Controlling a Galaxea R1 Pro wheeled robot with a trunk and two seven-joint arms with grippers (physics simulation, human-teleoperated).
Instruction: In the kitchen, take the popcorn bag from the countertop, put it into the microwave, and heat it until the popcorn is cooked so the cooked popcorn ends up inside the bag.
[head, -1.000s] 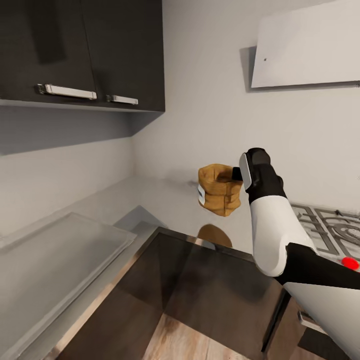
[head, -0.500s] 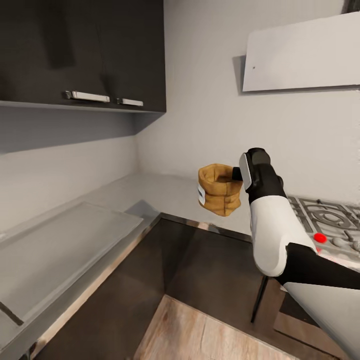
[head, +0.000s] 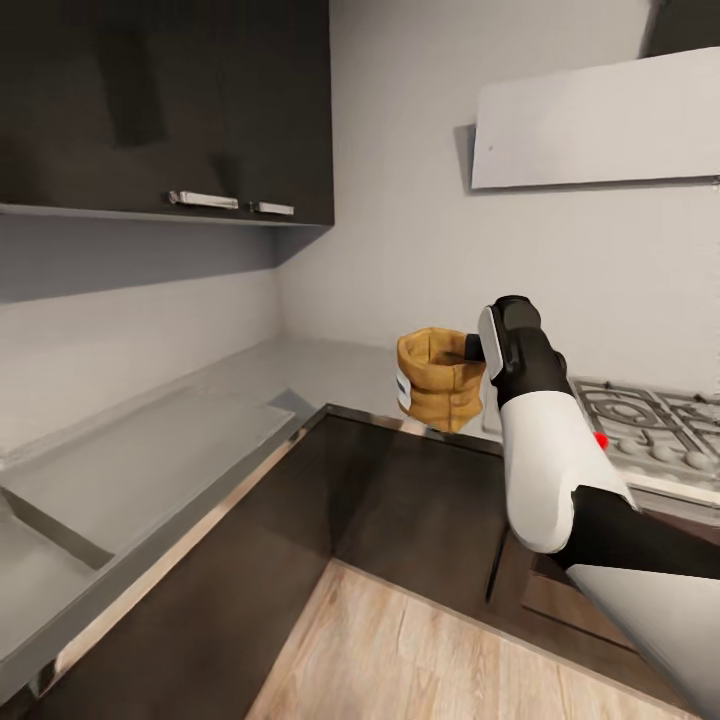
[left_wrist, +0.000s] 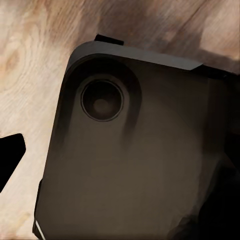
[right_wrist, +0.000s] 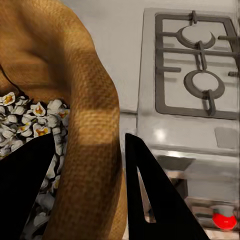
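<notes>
Tan bag (head: 438, 378) hung in air off counter (head: 300, 375) front edge, rim pinched by right gripper (head: 472, 348); wrist view showed black fingers (right_wrist: 145, 185) clamped either side of bag wall, popcorn (right_wrist: 30, 117) inside. Left gripper state: could not tell. Risks, as judgement: one-sided rim grip could let bag tilt and spill; swing could clip hob (head: 640, 420) edge. Open room lay over floor (head: 400, 640), between counter runs.

Soft even light; shadow under wall cabinets (head: 165, 100); left wrist view dim, blurry.
</notes>
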